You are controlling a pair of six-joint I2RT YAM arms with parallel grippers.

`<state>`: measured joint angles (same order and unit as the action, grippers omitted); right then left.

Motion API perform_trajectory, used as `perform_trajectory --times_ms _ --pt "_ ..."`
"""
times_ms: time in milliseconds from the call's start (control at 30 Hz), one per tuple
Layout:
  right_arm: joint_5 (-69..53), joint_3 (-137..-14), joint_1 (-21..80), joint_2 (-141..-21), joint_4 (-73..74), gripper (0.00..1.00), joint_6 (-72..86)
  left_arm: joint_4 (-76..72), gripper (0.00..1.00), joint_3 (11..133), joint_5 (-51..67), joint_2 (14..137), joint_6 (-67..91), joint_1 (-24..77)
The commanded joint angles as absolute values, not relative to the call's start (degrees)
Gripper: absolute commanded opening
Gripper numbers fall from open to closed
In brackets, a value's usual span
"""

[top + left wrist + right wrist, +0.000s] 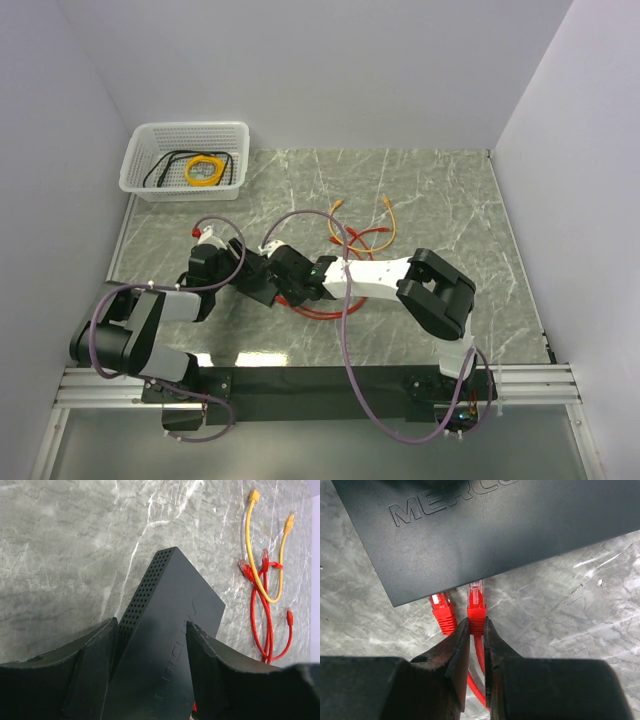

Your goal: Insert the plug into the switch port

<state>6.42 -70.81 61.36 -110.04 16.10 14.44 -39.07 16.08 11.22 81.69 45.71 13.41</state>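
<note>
Both arms are built from chunky, rounded housings. The left arm (150,322) wears pale grey shells over black joints. The right arm (375,275) has one long white link between bulky black blocks. Thin mauve-grey cables (347,350) trail in loose loops along each. The left gripper (150,640) has broad matte-black fingers (95,665) with a grainy finish. The right gripper (476,630) has matching black fingers (452,655), tapered to thin, slightly scuffed edges.
</note>
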Motion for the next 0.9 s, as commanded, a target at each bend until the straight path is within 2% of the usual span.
perform_trajectory --times_ms 0,400,867 --pt "7.6 -74.4 61.9 -110.7 15.7 0.00 14.2 -42.1 0.62 15.5 13.0 82.8 45.0 13.4" --pt "7.0 -75.2 61.9 -111.0 14.9 0.00 12.8 -43.9 0.49 15.4 15.6 84.3 44.8 13.4" --pt "1.1 -72.5 61.9 -107.2 6.3 0.00 8.2 -45.4 0.46 13.4 17.5 83.1 45.4 13.4"
